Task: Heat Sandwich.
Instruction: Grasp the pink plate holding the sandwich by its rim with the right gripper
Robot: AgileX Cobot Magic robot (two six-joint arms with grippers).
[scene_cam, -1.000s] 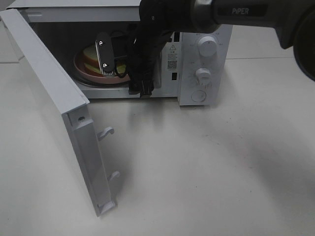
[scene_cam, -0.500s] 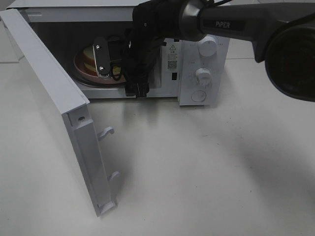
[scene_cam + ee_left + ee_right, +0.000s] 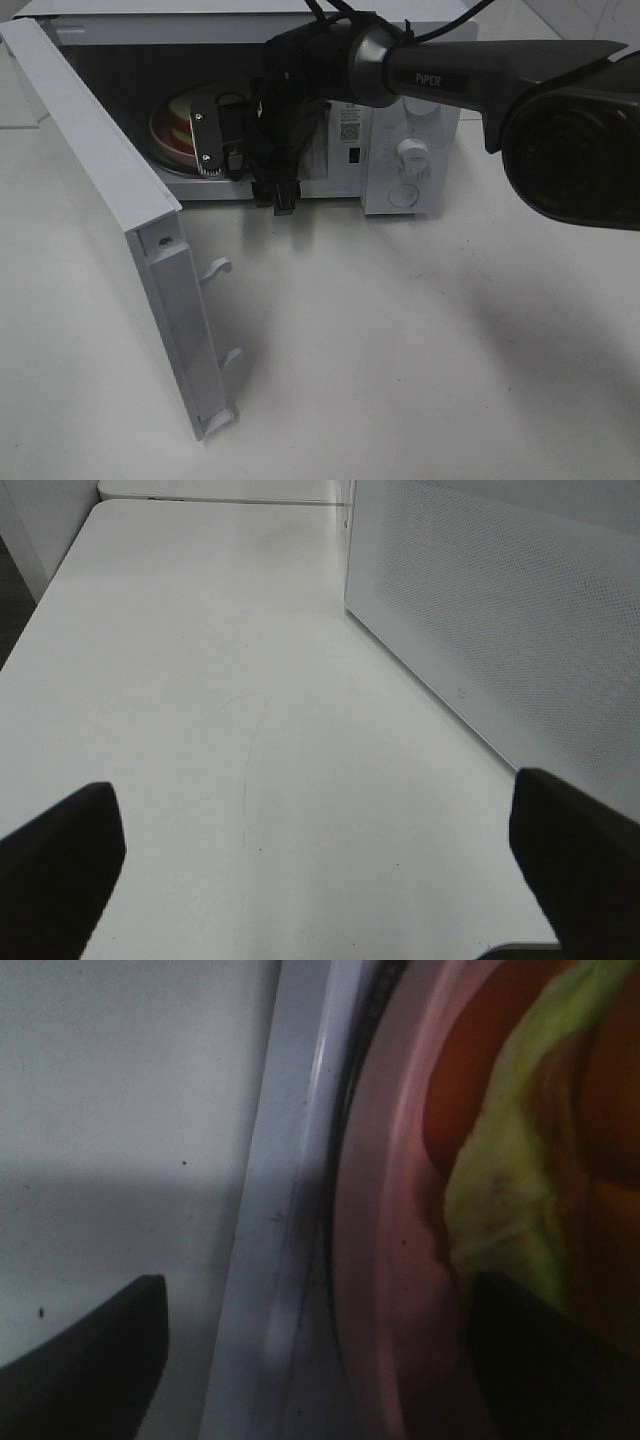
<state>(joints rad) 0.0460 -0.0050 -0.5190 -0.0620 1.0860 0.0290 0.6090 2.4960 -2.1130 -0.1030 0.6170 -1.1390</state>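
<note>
- The right arm (image 3: 470, 75) reaches in from the right of the high view and across the front of the microwave (image 3: 410, 160), its wrist bent down at the mouth of the oven.
- The right gripper (image 3: 245, 165) hangs at the oven's opening with its fingers spread apart; one finger (image 3: 208, 140) stands in front of the plate, and nothing is between the jaws.
- The sandwich (image 3: 185, 110) lies on the pink plate (image 3: 165, 140) inside the microwave, whose door (image 3: 110, 200) stands wide open.
- In the right wrist view the plate's rim (image 3: 390, 1210) and a fold of green lettuce (image 3: 500, 1190) fill the right half of the frame, blurred by closeness; the bread is hard to make out.
- The gripper covers much of the sandwich in the high view.
- The left gripper (image 3: 310, 865) shows only as two dark fingertips, set wide apart over the bare table (image 3: 200, 680), beside a white perforated panel (image 3: 520, 620); its arm is out of the high view.
</note>
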